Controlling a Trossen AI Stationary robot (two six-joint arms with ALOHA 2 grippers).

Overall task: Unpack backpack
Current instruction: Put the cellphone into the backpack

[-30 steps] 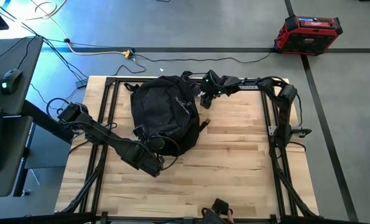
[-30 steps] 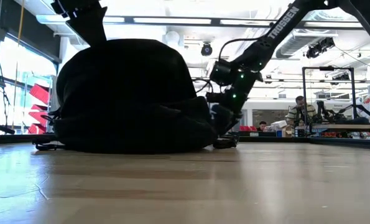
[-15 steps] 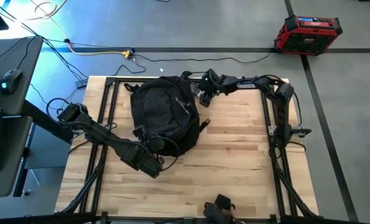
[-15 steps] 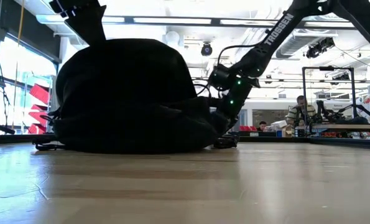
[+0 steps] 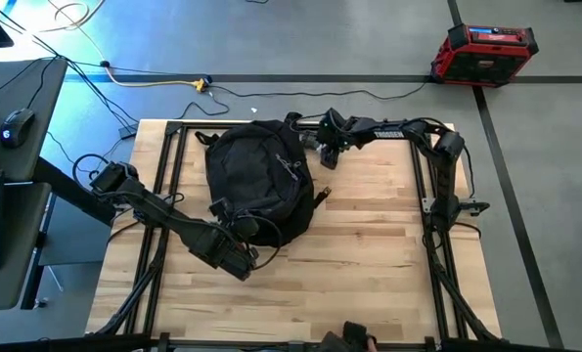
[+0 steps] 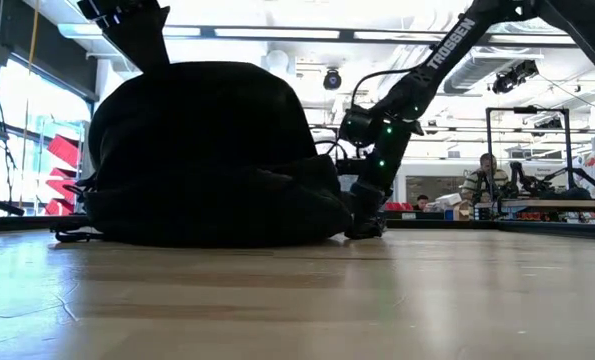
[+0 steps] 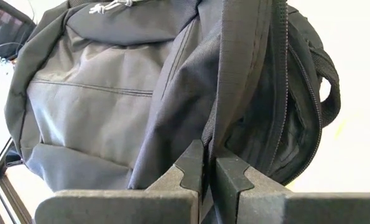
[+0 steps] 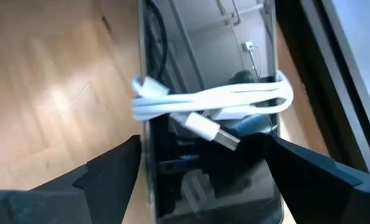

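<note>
The large black backpack point(image 5: 256, 176) lies on the wooden table with its broad side down, and it bulks high in the low view point(image 6: 207, 150). My left gripper point(image 5: 244, 240) is at its near end, shut on a strap. My right gripper point(image 5: 326, 151) is just off the backpack's far right corner, low over the table point(image 6: 367, 215). Between its widely spread fingers sits a glossy black flat device point(image 8: 209, 180) with a coiled white cable point(image 8: 209, 102) bundled across it. My left gripper point(image 7: 209, 158) pinches a black webbing strap point(image 7: 237, 93) beside the zipper track at the backpack's near end. Its fingers come in slanting down from the table's near-left side. The backpack stays lying on the table. My right gripper point(image 8: 200, 155) has the black device between its two fingers point(image 8: 113, 168), one finger against each long side. The fingers slant down toward the table. The cable lies loose across the device's face, its plug point(image 8: 225, 138) sticking out.
Bare wood point(image 5: 369, 254) covers the table's near and right parts. Dark frame rails point(image 5: 423, 176) run along the table's sides. A desk with a mouse point(image 5: 15, 122) stands to the left, and a red-black case point(image 5: 484, 51) and cables lie on the floor. People sit far behind point(image 6: 477, 180).
My right gripper first edged toward the backpack, then drew back toward the table's right and sank closer to the tabletop. The backpack has kept its place.
</note>
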